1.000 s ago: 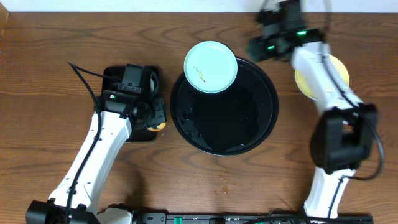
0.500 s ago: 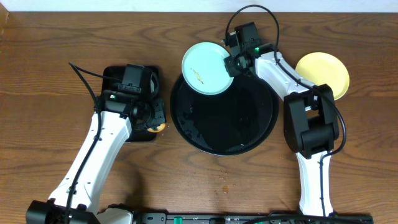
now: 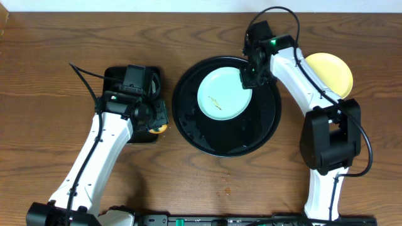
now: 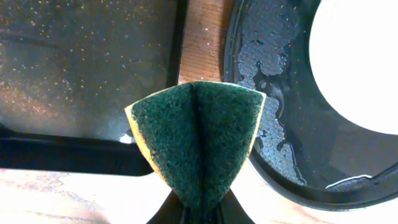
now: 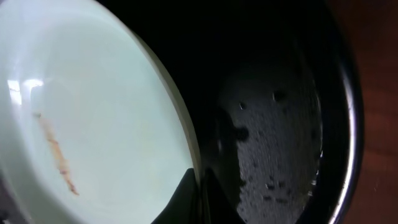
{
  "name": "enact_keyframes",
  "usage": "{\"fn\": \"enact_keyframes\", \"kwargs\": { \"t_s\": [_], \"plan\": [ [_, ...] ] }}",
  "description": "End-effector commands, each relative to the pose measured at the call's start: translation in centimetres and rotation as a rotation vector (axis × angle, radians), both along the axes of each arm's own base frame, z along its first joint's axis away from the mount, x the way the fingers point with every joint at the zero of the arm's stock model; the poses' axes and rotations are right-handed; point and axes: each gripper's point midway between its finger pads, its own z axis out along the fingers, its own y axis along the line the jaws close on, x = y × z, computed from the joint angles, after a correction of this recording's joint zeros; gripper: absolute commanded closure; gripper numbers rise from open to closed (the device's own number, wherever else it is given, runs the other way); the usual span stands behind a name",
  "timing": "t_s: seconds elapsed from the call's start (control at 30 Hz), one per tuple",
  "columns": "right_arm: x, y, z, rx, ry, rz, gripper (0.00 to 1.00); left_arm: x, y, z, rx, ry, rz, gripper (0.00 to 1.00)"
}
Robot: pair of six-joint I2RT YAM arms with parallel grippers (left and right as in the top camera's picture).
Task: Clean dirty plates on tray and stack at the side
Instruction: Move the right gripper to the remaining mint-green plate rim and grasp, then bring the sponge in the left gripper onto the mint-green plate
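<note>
Mint-blue plate [image 3: 223, 95], smeared brown, lies inside the round black tray [image 3: 207, 141], its far right rim pinched by the right gripper [image 3: 249, 76]. Left of the tray, the left gripper [image 3: 156, 120] clamps a green sponge [image 4: 198, 146].

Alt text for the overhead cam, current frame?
The right pincer grips the rim of a pale mint plate with a brown smear, inside the round black tray at centre. A pale yellow plate sits on the wooden table to the right; the left pincer holds a sponge over the edge of the small rectangular black tray.
</note>
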Motion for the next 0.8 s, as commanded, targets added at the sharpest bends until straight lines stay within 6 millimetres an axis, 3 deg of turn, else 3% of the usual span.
{"fn": "enact_keyframes", "kwargs": {
  "t_s": [0.0,0.07,0.1,0.17,0.27,0.37,0.43,0.47,0.5,0.57,0.77],
  "plan": [
    [-2.8,-1.3,-3.2,-0.032,0.105,-0.080,0.99,0.5,-0.5,0.4,-0.006,-0.036,-0.016,0.92],
    [-3.7,-1.5,-4.3,-0.038,0.131,-0.098,0.93,1.2,-1.5,0.7,-0.028,-0.073,-0.043,0.92],
    [-4.3,-1.7,-5.0,-0.044,0.146,-0.101,0.78,1.8,-2.7,1.1,-0.057,-0.105,-0.069,0.92],
    [-4.8,-1.9,-5.8,-0.047,0.152,-0.084,0.62,3.2,-4.9,2.1,-0.087,-0.196,-0.142,0.92],
    [-4.4,-1.8,-5.9,-0.046,0.131,-0.022,0.57,4.7,-7.8,2.9,-0.089,-0.307,-0.280,0.92],
    [-3.7,-1.8,-5.8,-0.027,0.106,-0.006,0.60,5.2,-12.0,2.4,-0.166,-0.351,-0.445,0.93],
    [-3.2,-1.9,-5.7,-0.002,0.094,-0.011,0.65,5.7,-13.0,1.1,-0.177,-0.341,-0.466,0.93],
    [-2.8,-1.8,-5.6,0.024,0.086,-0.006,0.69,6.1,-13.5,0.1,-0.176,-0.328,-0.472,0.93],
    [-2.4,-1.5,-5.5,0.082,0.081,0.005,0.83,6.3,-14.7,-1.6,-0.199,-0.296,-0.510,0.93],
    [-2.3,-1.0,-5.2,0.146,0.081,0.024,0.97,6.4,-15.7,-2.8,-0.215,-0.277,-0.560,0.92],
    [-2.6,-0.7,-5.4,0.176,0.082,0.077,0.99,7.6,-17.3,-6.4,-0.169,-0.279,-0.615,0.92]
  ]
}}
